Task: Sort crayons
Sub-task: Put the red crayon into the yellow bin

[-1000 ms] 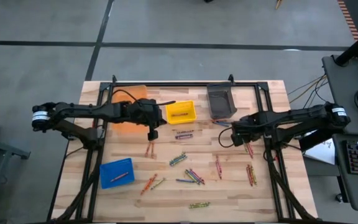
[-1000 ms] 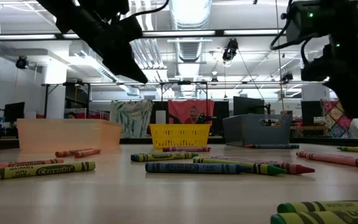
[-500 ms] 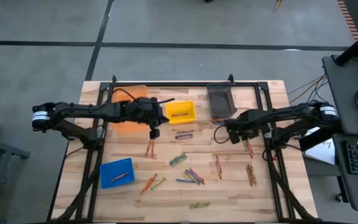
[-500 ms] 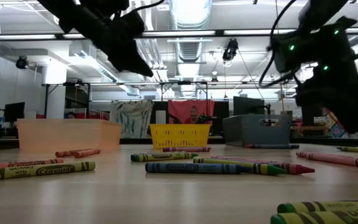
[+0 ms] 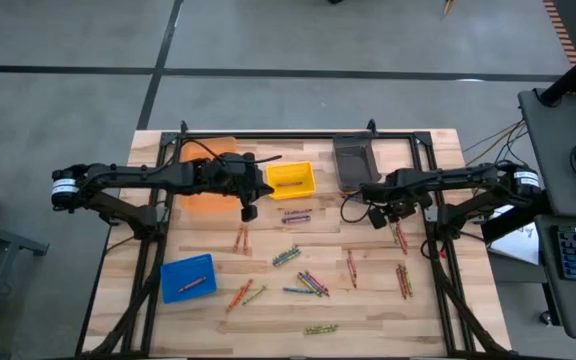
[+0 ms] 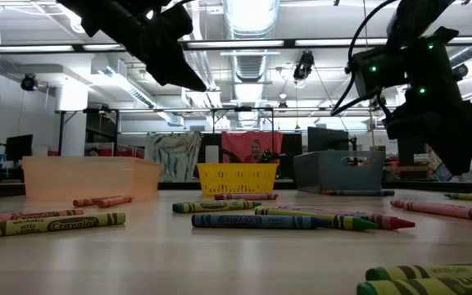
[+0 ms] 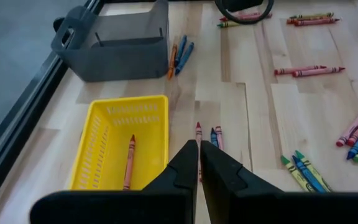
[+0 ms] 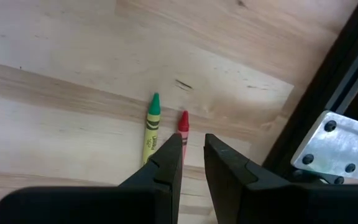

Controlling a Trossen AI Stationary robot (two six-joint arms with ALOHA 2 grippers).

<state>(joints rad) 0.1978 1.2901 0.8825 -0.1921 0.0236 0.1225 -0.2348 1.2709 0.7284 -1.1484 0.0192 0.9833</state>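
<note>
Many crayons lie flat and scattered on the wooden table [image 5: 268,310]: a mixed cluster [image 5: 313,283], a group of three [image 7: 209,137] beside the yellow bin [image 5: 290,180], and a green one [image 8: 151,124] with a red one [image 8: 183,121] below my right gripper. One crayon [image 7: 130,163] lies in the yellow bin, and another [image 5: 194,284] in the blue bin [image 5: 188,277]. My left gripper [image 5: 248,212] [image 7: 199,158] is shut and empty, raised beside the yellow bin. My right gripper [image 5: 376,214] [image 8: 193,149] is narrowly open and empty, low over the table in front of the grey bin [image 5: 356,162].
An orange bin [image 5: 208,195] stands at the far left, partly under my left arm. A black frame rail [image 8: 328,112] runs along the table's sides and far edge. More crayons lie at the right [image 5: 403,280] and near the front edge [image 5: 320,328].
My right gripper has gone a little toward the table's left and far edge, sinking low over the table. My left gripper has risen slightly. No crayon has moved.
</note>
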